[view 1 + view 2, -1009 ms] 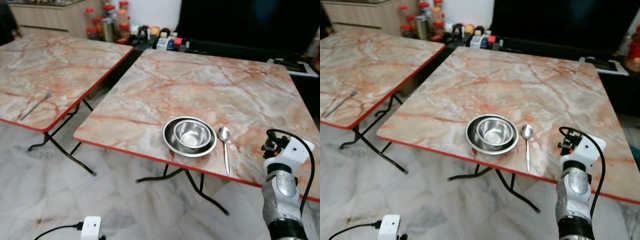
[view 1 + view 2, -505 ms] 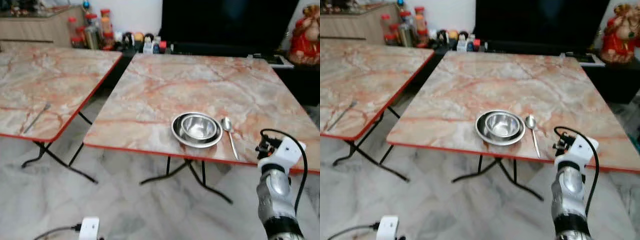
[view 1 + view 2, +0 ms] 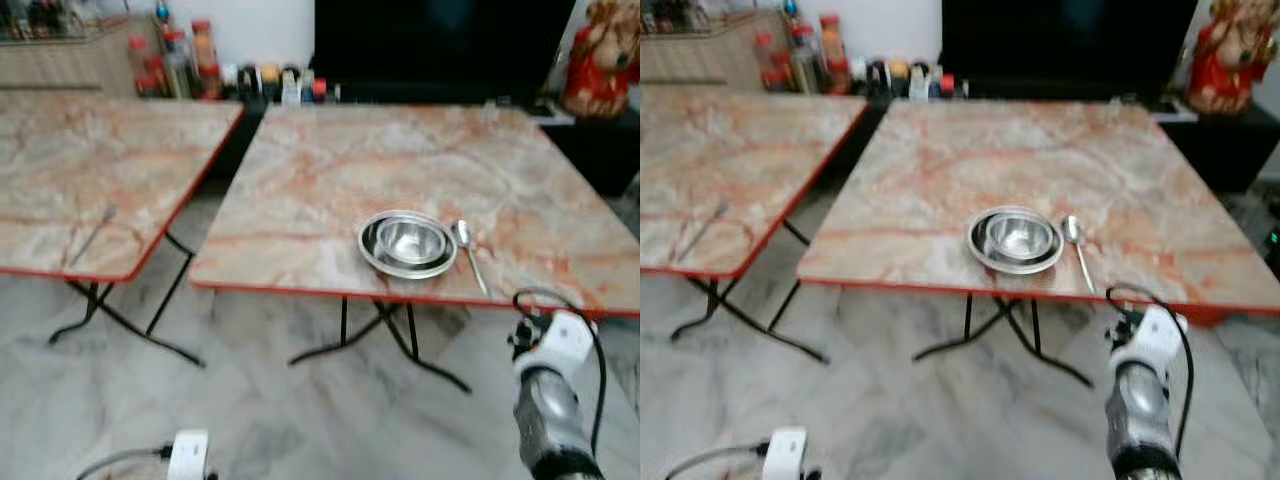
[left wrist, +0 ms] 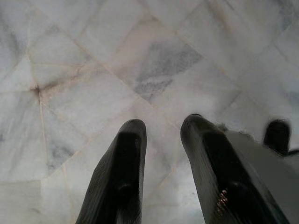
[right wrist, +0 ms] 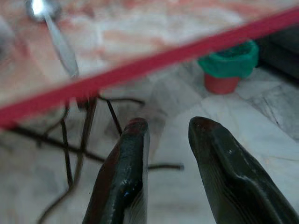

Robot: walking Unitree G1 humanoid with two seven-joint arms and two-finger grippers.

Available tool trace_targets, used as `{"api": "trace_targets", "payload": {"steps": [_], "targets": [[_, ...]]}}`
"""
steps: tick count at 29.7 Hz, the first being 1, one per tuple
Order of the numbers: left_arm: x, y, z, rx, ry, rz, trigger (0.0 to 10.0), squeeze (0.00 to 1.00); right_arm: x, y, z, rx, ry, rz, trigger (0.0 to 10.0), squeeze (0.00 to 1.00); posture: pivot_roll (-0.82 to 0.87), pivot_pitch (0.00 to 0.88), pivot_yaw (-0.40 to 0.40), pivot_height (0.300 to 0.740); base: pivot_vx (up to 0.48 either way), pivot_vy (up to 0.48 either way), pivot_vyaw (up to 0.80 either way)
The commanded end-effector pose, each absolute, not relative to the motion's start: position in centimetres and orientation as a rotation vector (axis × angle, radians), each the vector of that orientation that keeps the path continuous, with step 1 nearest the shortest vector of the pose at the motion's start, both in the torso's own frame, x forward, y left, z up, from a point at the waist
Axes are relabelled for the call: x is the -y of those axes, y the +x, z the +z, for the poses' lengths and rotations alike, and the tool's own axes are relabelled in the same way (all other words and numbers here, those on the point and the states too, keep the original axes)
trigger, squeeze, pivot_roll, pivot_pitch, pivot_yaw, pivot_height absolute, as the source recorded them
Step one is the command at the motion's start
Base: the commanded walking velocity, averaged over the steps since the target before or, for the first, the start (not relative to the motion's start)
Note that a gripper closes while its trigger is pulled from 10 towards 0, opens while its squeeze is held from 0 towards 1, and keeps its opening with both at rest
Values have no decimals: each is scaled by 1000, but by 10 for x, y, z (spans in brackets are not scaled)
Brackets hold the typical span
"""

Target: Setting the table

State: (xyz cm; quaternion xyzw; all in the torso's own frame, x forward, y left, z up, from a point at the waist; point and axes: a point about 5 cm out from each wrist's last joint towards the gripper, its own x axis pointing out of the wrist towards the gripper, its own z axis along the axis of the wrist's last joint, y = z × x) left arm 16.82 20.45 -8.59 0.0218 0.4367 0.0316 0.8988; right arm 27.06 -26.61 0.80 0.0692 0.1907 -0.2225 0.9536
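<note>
Both grippers, left [image 4: 161, 135] & right [image 5: 168, 135], slightly open w/ nothing held; no legible writing; spoon [image 3: 469, 254] beside bowl [image 3: 411, 240].

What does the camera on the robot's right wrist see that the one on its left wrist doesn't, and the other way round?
Right wrist view alone: the table with its red edge, a spoon lying on it, the black table legs below, and a green and red pot on the floor.
Left wrist view alone: pale marble floor tiles beneath the left claw.
Shared: each looks along its own claw, the right claw included, with two black fingers apart and nothing between them, above marble floor.
</note>
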Motion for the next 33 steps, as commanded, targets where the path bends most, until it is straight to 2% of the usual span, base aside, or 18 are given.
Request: {"api": "trace_targets", "payload": {"steps": [1,9,14,33], "targets": [[-201,168,-87,-915,49,59,10000,0,272,265,3,-428,113,-467,10000,0,5,0,-5,736,0,0,0],[-202,169,-86,-911,44,66,10000,0,275,255,-5,-446,103,-513,10000,0,5,0,1,736,0,0,0],[-202,170,-86,-902,40,71,10000,0,279,258,4,-346,126,-518,10000,0,2,0,4,736,0,0,0],[-202,170,-86,-907,72,61,10000,0,272,257,-3,-385,146,-495,10000,0,9,0,-6,736,36,0,0]]}}
